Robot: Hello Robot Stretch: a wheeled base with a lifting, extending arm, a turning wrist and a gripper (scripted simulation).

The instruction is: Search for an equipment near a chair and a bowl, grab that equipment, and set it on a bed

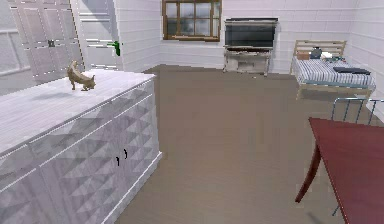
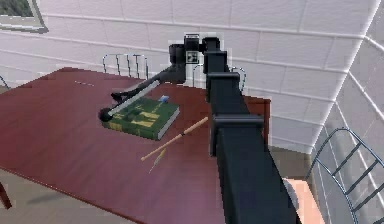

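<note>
The dark arm point(image 2: 235, 130) reaches out over a dark red table point(image 2: 60, 140) in the arm side view. At its far end, the gripper point(image 2: 108, 111) has its thin fingers by the corner of a flat green book-like thing point(image 2: 147, 118) that lies on the tabletop. I cannot tell whether the gripper holds anything. A thin tan stick point(image 2: 176, 138) lies on the table just right of the green thing. Wire-backed chairs point(image 2: 125, 66) stand behind the table. The bed point(image 1: 332, 72), with a striped blue cover, stands at the far right of the forward view.
A long white sideboard point(image 1: 70, 140) with a small brown figurine point(image 1: 80, 77) lines the forward view's left. The red table's corner point(image 1: 355, 160) juts in at lower right. A TV point(image 1: 250, 35) on a stand sits by the far wall. Brown floor lies between.
</note>
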